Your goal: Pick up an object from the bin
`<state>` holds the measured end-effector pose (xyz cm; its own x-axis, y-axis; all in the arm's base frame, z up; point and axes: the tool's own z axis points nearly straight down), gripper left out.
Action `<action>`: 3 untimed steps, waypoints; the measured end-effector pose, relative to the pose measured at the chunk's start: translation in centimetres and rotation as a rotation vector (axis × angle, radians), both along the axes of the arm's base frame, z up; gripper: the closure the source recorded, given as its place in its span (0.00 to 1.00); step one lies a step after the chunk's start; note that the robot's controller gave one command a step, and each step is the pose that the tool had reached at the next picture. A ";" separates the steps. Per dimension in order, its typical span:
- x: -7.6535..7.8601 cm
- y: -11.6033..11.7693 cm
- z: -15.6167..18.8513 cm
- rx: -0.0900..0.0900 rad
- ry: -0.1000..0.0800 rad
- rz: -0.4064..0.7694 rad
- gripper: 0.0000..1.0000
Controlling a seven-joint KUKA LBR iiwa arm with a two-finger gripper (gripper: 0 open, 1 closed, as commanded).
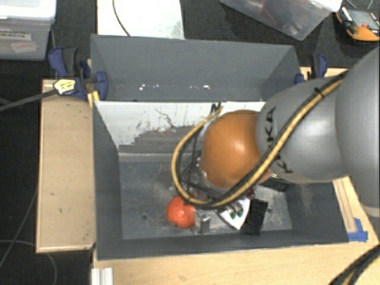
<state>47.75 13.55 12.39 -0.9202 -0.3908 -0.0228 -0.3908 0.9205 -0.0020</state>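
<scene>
The arm (320, 135) reaches in from the right, low over the near part of the bin (107, 177). Its orange cover (231, 147) and a loop of yellow cable (176, 159) block much of what lies under the wrist. The hand (202, 223) is down at the bin floor, close to the near wall, and just a sliver of it pokes out below the cover. Spread or pressed together? I cannot tell.

Right beside it, on its left, sits an orange-red ball (179, 212). It is touching the hand or very nearly so; which of the two is not clear from here. The ball is round, so there is no long axis and no pointing direction to call. It is a bright orange-red and smooth-looking, with its upper right edge tucked behind the cable.

On the hand's right lies a white and green piece (236, 214), and just beyond that, further right, a black block (256, 216).
</scene>
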 end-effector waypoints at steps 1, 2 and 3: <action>0.0 0.0 0.0 0.000 0.000 -0.003 1.00; 1.9 -0.4 11.3 0.000 0.001 0.014 1.00; 0.5 -1.0 14.1 -0.001 0.008 -0.030 1.00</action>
